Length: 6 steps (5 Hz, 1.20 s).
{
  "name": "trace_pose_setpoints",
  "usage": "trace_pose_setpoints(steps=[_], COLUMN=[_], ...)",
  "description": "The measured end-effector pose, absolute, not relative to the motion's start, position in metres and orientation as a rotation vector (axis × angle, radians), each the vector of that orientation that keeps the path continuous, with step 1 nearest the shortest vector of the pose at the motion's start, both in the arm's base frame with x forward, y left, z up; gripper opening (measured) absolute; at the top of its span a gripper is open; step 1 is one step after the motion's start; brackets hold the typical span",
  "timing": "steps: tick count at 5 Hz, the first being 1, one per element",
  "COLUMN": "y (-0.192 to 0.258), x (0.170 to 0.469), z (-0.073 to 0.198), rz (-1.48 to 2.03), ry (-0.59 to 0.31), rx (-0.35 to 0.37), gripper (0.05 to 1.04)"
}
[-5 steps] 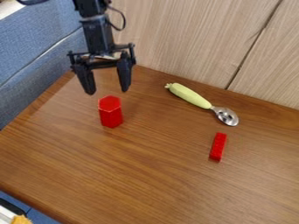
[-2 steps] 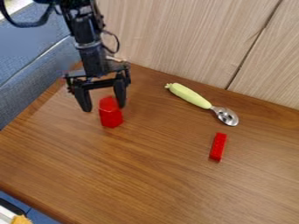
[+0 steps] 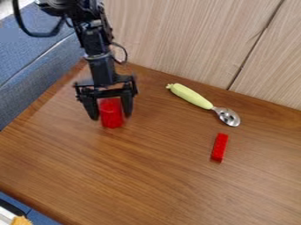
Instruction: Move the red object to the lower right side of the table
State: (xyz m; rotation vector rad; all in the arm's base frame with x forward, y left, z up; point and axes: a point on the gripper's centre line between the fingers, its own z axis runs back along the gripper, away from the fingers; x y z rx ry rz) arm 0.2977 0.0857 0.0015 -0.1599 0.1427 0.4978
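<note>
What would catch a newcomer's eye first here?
Probably the black gripper at the upper left, its fingers on either side of an upright red block. Next, the green-handled spoon lying towards the back, and the small red brick at the right, nearer the viewer.

Soft, fairly even light covers the wooden bench, with only faint shadows on it. The metal spoon head carries small bright glints (rather pretty ones), while the black robot arm looks mostly dark.
</note>
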Motion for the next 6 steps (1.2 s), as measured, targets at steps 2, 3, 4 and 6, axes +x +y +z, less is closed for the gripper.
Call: trace_pose_setpoints(steps=[2,3,4,6], y=[0.08,0.08,0.077,0.048], x=[0.302,0.299,0.297,0.279], z=[0.0,0.002,0.03,0.067], rz=[0.493,0.507,0.483,0.38], ry=[0.132,0.128,0.126,0.143], rx=[-0.12,-0.116,-0.148,-0.195], gripper=[0.78,0.78,0.78,0.78])
